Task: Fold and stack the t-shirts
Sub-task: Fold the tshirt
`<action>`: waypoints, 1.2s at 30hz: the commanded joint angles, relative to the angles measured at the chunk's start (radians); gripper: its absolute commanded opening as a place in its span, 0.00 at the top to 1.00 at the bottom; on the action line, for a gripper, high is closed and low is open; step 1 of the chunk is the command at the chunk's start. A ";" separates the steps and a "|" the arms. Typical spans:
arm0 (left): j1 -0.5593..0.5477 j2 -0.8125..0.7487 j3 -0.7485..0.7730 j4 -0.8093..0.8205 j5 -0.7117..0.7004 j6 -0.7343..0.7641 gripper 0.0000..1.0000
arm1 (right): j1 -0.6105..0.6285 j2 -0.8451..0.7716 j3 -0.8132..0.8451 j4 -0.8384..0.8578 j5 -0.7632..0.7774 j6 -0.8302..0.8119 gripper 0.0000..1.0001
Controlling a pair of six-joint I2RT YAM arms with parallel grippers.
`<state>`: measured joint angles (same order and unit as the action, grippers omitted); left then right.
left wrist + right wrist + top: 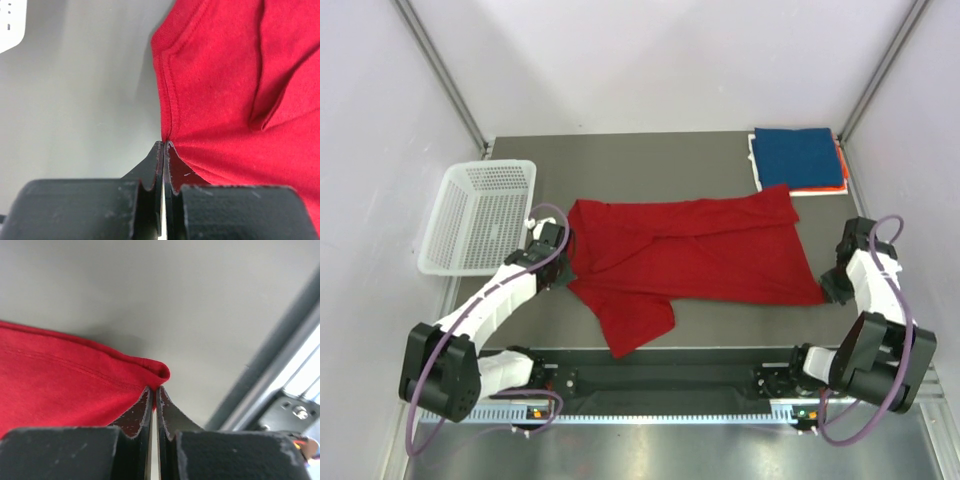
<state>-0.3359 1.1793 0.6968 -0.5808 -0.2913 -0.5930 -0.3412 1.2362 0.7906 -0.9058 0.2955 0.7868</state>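
left pincer (163, 145): 1, clamped on the red t-shirt (690, 255), at its left edge
right pincer (154, 389): 1, clamped on its lower-right corner
red t-shirt: 1, spread mid-frame on the desk (650, 160)
basket (480, 215): 1, white mesh, left of frame
folded stack: 3, upper right; blue t-shirt (798, 157) over orange t-shirt (843, 172) over white t-shirt (756, 170)

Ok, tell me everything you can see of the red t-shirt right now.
The red t-shirt is bright, plain, soft knit cloth with stitched hems. It lies spread sideways on the dark table, wrinkled and not yet folded, with a flap, likely a sleeve, pointing toward the near edge. The left gripper is shut on its left edge. The right gripper is shut on its near right corner, where the hem bunches up.
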 commanded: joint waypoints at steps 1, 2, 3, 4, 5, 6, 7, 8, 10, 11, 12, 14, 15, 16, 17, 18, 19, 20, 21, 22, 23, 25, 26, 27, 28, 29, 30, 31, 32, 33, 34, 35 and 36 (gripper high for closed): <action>0.003 -0.014 0.043 -0.065 -0.080 -0.004 1.00 | -0.059 -0.070 -0.021 -0.051 0.082 -0.014 1.00; 0.003 -0.012 0.044 -0.074 -0.069 -0.004 0.97 | -0.065 -0.079 -0.014 -0.061 0.080 -0.015 1.00; 0.003 -0.012 0.055 -0.079 -0.066 -0.002 0.92 | -0.074 -0.095 -0.007 -0.068 0.076 -0.015 0.96; 0.003 -0.009 0.066 -0.088 -0.060 0.001 0.86 | -0.078 -0.101 0.004 -0.073 0.068 -0.015 0.91; 0.003 -0.012 0.079 -0.117 -0.042 0.002 0.74 | -0.079 -0.106 0.033 -0.077 0.057 -0.020 0.82; 0.003 -0.013 0.113 -0.128 -0.033 0.013 0.69 | -0.079 -0.115 0.050 -0.077 0.024 -0.024 0.77; 0.003 -0.018 0.133 -0.142 -0.020 0.022 0.65 | -0.081 -0.116 0.070 -0.077 0.002 -0.041 0.75; 0.003 -0.018 0.154 -0.154 -0.014 0.025 0.58 | -0.079 -0.118 0.114 -0.076 -0.022 -0.050 0.71; 0.003 -0.015 0.225 -0.175 -0.009 0.042 0.54 | -0.076 -0.127 0.156 -0.018 -0.133 -0.108 0.70; 0.003 -0.014 0.248 -0.172 -0.006 0.047 0.53 | -0.074 -0.129 0.163 0.026 -0.191 -0.139 0.70; 0.005 -0.009 0.283 -0.139 0.006 0.058 0.51 | -0.068 -0.124 0.174 0.078 -0.278 -0.159 0.68; 0.005 0.009 0.308 -0.075 0.041 0.085 0.46 | -0.059 -0.118 0.182 0.180 -0.408 -0.254 0.63; 0.005 0.025 0.337 -0.048 0.050 0.102 0.42 | -0.035 -0.098 0.186 0.220 -0.474 -0.279 0.60; 0.011 0.067 0.351 -0.004 0.061 0.110 0.41 | -0.021 -0.084 0.200 0.287 -0.496 -0.311 0.59; 0.018 0.095 0.366 0.012 0.072 0.119 0.41 | 0.007 -0.067 0.206 0.321 -0.521 -0.331 0.56; 0.029 0.129 0.403 0.024 0.086 0.121 0.41 | 0.019 -0.022 0.217 0.346 -0.533 -0.351 0.55; 0.047 0.196 0.421 0.047 0.121 0.124 0.41 | 0.028 0.006 0.238 0.382 -0.542 -0.377 0.55; 0.055 0.233 0.440 0.056 0.139 0.131 0.41 | 0.034 0.035 0.246 0.413 -0.568 -0.394 0.54; 0.063 0.308 0.484 0.064 0.156 0.133 0.41 | 0.034 0.102 0.255 0.435 -0.626 -0.423 0.54; 0.072 0.342 0.509 0.068 0.164 0.139 0.41 | 0.036 0.141 0.292 0.441 -0.639 -0.434 0.53; 0.075 0.380 0.536 0.070 0.170 0.153 0.41 | 0.037 0.178 0.311 0.453 -0.648 -0.443 0.52; 0.089 0.480 0.613 0.065 0.164 0.160 0.41 | 0.039 0.278 0.352 0.478 -0.680 -0.452 0.50; 0.095 0.509 0.639 0.062 0.167 0.165 0.41 | 0.044 0.304 0.357 0.528 -0.694 -0.451 0.49; 0.101 0.561 0.683 0.056 0.169 0.165 0.41 | 0.047 0.357 0.367 0.547 -0.716 -0.458 0.49; 0.121 0.585 0.704 0.053 0.182 0.165 0.41 | 0.051 0.388 0.401 0.556 -0.720 -0.468 0.48; 0.132 0.604 0.733 0.058 0.216 0.160 0.41 | 0.054 0.420 0.426 0.556 -0.726 -0.478 0.49; 0.141 0.634 0.739 0.070 0.243 0.163 0.41 | 0.053 0.481 0.447 0.552 -0.720 -0.497 0.49; 0.156 0.644 0.745 0.102 0.265 0.165 0.40 | 0.050 0.511 0.491 0.547 -0.716 -0.504 0.50; 0.159 0.654 0.753 0.113 0.280 0.168 0.40 | 0.047 0.532 0.509 0.545 -0.716 -0.512 0.51; 0.163 0.677 0.771 0.121 0.287 0.167 0.40 | 0.044 0.574 0.525 0.547 -0.714 -0.520 0.51; 0.164 0.689 0.782 0.115 0.287 0.165 0.40 | 0.042 0.591 0.550 0.548 -0.716 -0.523 0.51; 0.164 0.704 0.805 0.107 0.317 0.162 0.40 | 0.041 0.604 0.559 0.551 -0.711 -0.526 0.51; 0.166 0.733 0.817 0.096 0.325 0.159 0.40 | 0.041 0.630 0.565 0.562 -0.705 -0.526 0.51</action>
<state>-0.1722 1.8763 1.4429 -0.5232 -0.0357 -0.4423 -0.2993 1.8420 1.2903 -0.4118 -0.3939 0.3046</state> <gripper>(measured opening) 0.600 0.491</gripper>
